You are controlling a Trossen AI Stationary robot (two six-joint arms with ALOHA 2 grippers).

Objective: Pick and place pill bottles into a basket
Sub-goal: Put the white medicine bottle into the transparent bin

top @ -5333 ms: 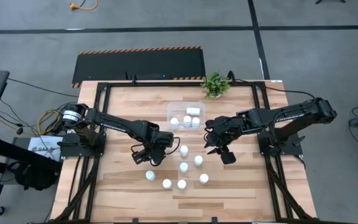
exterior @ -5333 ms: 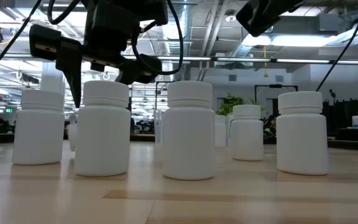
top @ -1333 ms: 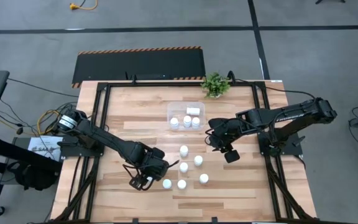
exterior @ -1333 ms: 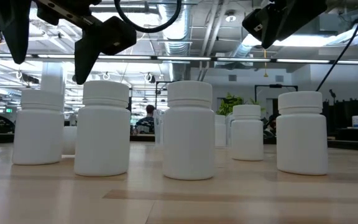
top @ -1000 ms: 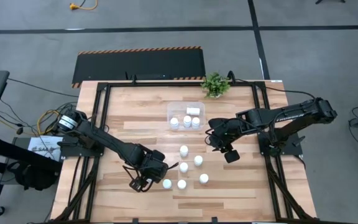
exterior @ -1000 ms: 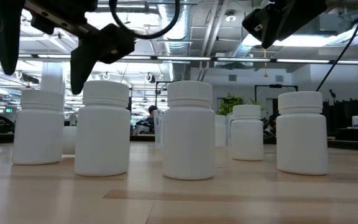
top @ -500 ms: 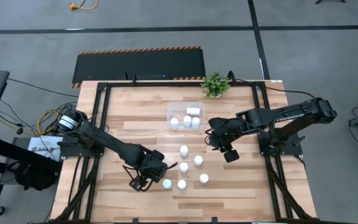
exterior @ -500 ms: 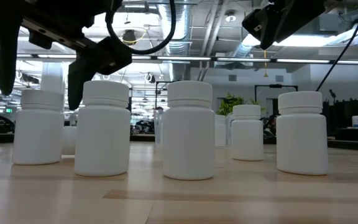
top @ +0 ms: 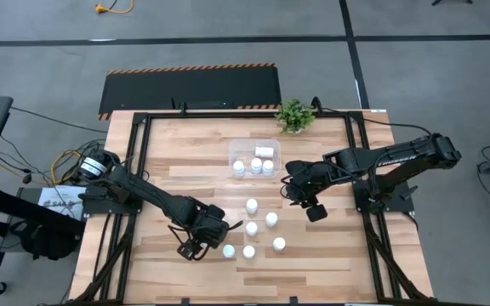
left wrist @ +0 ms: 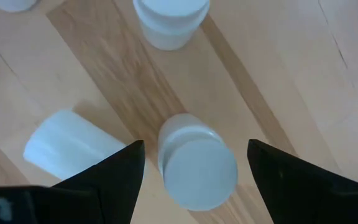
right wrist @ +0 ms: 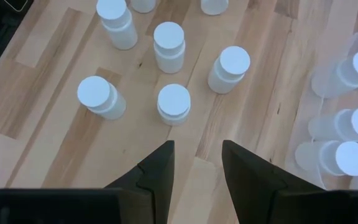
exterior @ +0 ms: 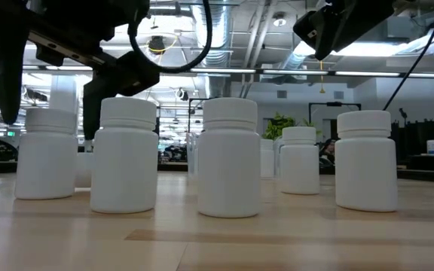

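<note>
1. My left arm reaches from the left edge of the counter diagonally toward its front middle, bent low, with my left hand pointing down at the wood.
2. My left hand's fingers stand wide apart, one on each side of an upright pill bottle without touching it; in the low view they hang as dark shapes flanking the leftmost bottle.
3. That bottle is all white, a short cylinder with a flat white cap, standing with its long axis vertical and its cap up.
4. Just right of it, six more loose bottles stand upright in a small cluster at the counter's front middle, apart from one another, caps up.
5. The basket, a clear shallow bin with rounded corners, sits toward the back middle of the counter, behind the cluster.
6. Three bottles stand upright along the bin's front side, and a fourth bottle lies on its side behind them, its long axis running left to right.
7. My right arm stretches from the right edge inward, elbow raised, with my right hand held above the counter to the right of the loose cluster.
8. My right hand's fingers are partly apart with nothing between them, angled down toward the loose bottles.
</note>
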